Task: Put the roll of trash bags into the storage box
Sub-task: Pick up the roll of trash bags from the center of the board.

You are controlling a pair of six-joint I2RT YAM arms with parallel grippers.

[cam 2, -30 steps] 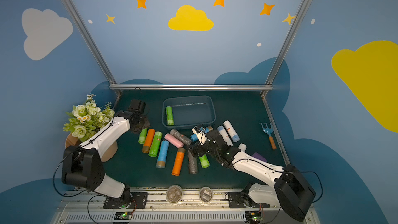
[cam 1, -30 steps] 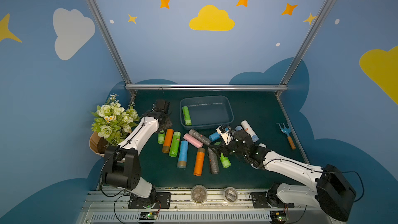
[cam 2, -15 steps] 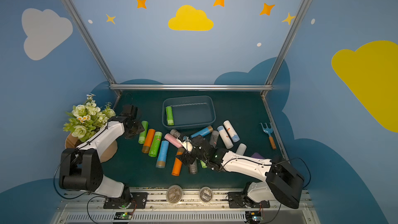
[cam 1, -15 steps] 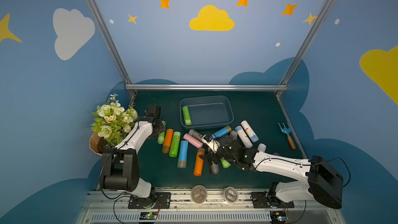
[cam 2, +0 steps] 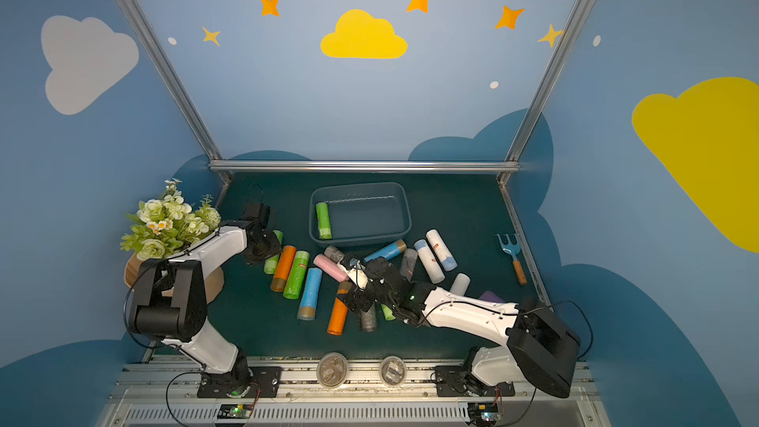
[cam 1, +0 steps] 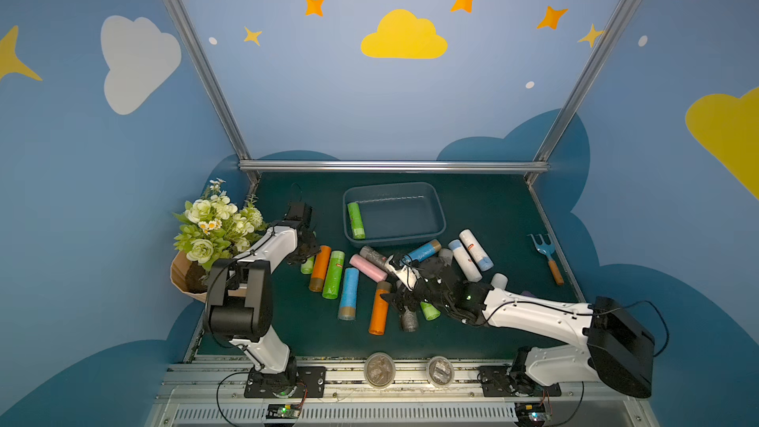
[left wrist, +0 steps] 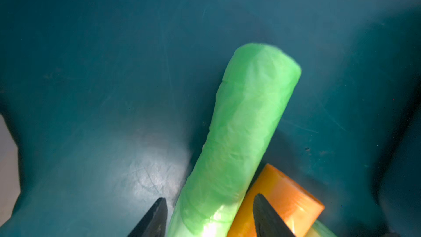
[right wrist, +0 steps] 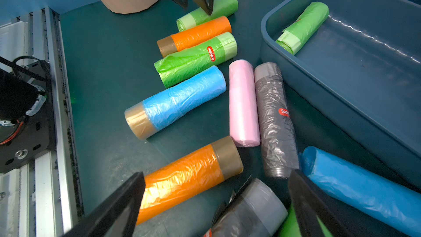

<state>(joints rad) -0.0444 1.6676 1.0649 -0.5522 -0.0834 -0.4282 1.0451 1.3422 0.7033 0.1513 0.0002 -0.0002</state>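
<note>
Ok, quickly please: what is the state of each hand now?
Left hand: open, astride the light green roll, not gripping it.
Right hand: open wide, empty, over a grey roll.

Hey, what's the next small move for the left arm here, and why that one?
Probably close the left fingers on the light green roll. In the left wrist view they stand open on either side of it, with gaps, and it lies flat, not yet in the storage box. One finger is close to the neighbouring orange roll, so close gently.
</note>
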